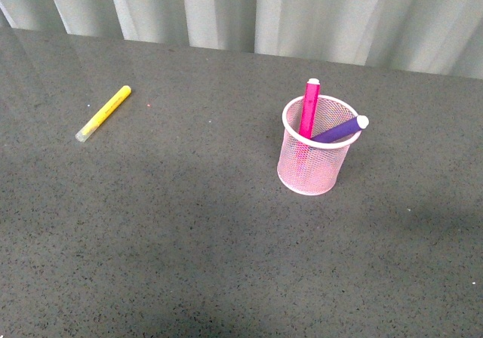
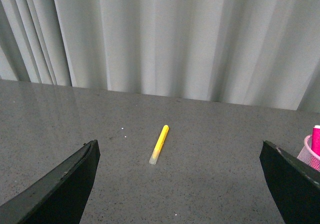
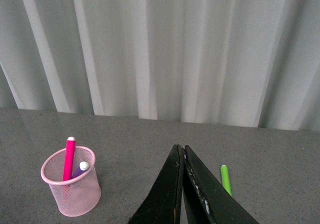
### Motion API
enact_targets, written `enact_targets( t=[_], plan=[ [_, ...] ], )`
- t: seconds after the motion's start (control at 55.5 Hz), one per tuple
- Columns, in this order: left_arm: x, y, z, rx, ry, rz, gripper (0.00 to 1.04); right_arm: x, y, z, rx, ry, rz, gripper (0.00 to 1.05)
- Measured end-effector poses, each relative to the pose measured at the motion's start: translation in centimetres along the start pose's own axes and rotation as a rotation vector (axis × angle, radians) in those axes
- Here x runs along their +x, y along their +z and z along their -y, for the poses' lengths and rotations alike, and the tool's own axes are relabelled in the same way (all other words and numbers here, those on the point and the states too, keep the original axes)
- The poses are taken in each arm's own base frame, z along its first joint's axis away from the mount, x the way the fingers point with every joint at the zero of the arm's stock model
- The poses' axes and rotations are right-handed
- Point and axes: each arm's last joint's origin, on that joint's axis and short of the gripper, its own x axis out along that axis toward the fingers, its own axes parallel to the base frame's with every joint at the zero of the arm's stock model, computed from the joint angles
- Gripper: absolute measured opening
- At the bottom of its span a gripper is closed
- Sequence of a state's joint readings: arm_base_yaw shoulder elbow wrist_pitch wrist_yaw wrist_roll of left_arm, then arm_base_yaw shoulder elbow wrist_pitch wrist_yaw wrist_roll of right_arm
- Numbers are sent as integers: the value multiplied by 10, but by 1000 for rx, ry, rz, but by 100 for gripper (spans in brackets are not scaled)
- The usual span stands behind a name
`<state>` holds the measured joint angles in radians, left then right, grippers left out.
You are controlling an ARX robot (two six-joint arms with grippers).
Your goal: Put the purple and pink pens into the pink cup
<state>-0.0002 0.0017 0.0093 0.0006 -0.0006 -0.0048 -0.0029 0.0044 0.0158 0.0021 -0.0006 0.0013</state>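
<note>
The pink cup (image 1: 315, 157) stands upright on the dark table, right of centre in the front view. Inside it the pink pen (image 1: 309, 108) stands nearly upright and the purple pen (image 1: 339, 130) leans toward the right over the rim. The right wrist view shows the same pink cup (image 3: 74, 189) with the pink pen (image 3: 69, 159) and the purple pen (image 3: 80, 169) in it. My right gripper (image 3: 180, 149) is shut with nothing in it, away from the cup. My left gripper (image 2: 180, 184) is open and empty. Neither arm shows in the front view.
A yellow marker (image 1: 103, 113) lies on the table at the left, also seen as the yellow marker (image 2: 159, 144) ahead of my left gripper. A green marker (image 3: 226, 179) lies beside my right gripper. Pale curtains (image 1: 256, 10) hang behind the table's far edge.
</note>
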Motion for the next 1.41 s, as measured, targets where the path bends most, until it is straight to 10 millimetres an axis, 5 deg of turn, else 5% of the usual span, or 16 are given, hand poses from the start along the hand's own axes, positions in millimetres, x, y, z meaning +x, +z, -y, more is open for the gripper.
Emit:
enact_targets(
  t=[0.27,0.396,0.739,1.405],
  plan=[
    [0,0,0,0,0,0,98,0,0,0,-1,0,0,6],
    [0,0,0,0,0,0,98,0,0,0,0,0,0,37],
    [0,0,0,0,0,0,98,0,0,0,1,0,0,100],
    [0,0,0,0,0,0,98,0,0,0,1,0,0,98]
  ],
)
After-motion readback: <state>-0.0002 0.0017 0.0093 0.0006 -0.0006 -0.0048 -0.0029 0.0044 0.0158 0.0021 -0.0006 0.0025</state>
